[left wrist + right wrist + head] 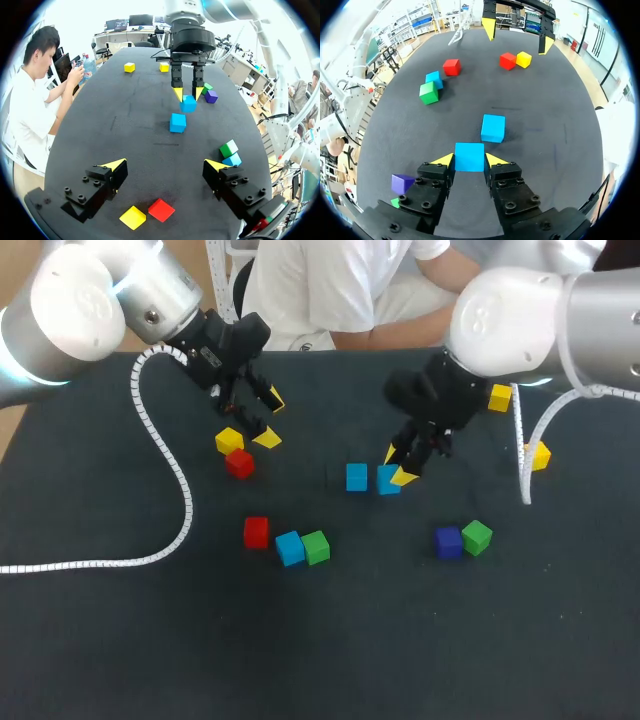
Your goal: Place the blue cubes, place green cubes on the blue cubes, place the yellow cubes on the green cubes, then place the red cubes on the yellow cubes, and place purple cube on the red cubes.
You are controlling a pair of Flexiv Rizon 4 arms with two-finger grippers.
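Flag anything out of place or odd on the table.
Nothing spilled or damaged. One oddity: a white coiled cable from the left arm hangs loose above the table; it might snag.

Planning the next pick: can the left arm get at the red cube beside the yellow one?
Probably yes: the left gripper hangs open near the red cube, with nothing between them. The yellow cube close beside it may get nudged.

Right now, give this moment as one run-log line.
left gripper: open, near yellow cube and red cube | right gripper: shut on blue cube, beside second blue cube
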